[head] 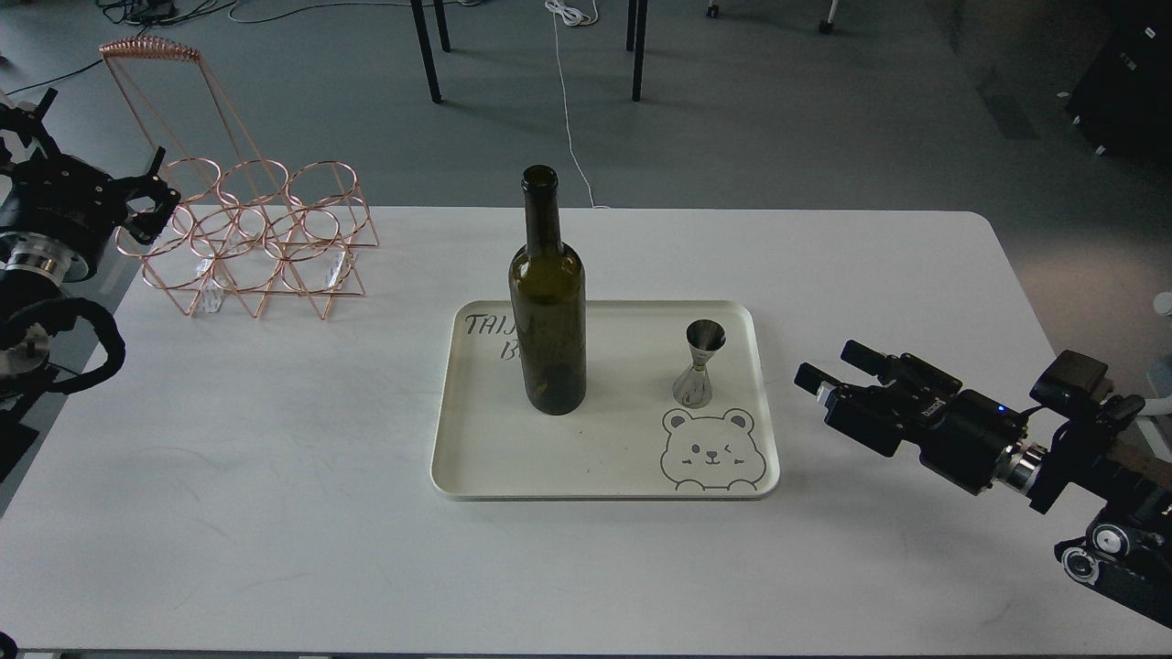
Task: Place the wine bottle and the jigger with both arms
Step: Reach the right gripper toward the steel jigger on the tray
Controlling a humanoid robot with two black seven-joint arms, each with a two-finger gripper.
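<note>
The wine bottle (548,311), tall and dark olive-green, stands upright on the left half of a cream tray (476,476). The jigger (699,363), a small steel hourglass cup, stands upright on the tray's right side. My right gripper (831,368) is open and empty, low over the table just right of the tray, pointing left at the jigger's height. My left gripper (156,203) is at the far left edge, beside the copper rack, with its fingers spread and empty.
A copper wire bottle rack (256,238) stands at the table's back left corner. The white table (275,476) has bare surface in front of and beside the tray. A bear drawing marks the tray's front right corner. Chair legs and cables lie on the floor behind.
</note>
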